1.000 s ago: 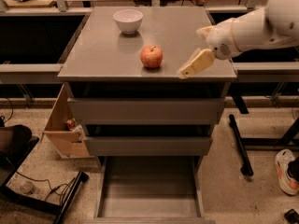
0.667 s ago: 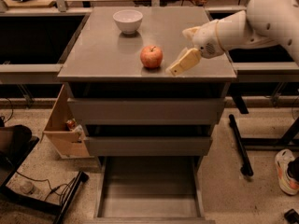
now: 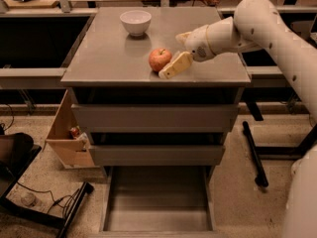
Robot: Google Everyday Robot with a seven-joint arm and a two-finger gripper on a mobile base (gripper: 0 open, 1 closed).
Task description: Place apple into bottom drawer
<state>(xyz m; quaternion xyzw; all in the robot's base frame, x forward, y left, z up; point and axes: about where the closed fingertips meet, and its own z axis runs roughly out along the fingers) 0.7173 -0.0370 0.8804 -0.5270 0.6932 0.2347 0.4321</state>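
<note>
1. Red, round apple (image 3: pixel 159 59) with yellowish patches sits on the grey metal desk (image 3: pixel 99 58), near its front edge.
2. Beige two-fingered pincer (image 3: pixel 173 53) lies just right of the apple, fingers apart; its lower finger (image 3: pixel 174 66) is right against the fruit.
3. Grey bottom drawer (image 3: pixel 158 207) stands pulled out, well below the apple.
4. White round bowl (image 3: pixel 135 21) sits behind the apple.

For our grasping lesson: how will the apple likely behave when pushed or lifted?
Round, so the apple will probably roll on the flat top if nudged. Its skin looks smooth, so it may slip. The gripper, open beside it, should close squarely.
</note>
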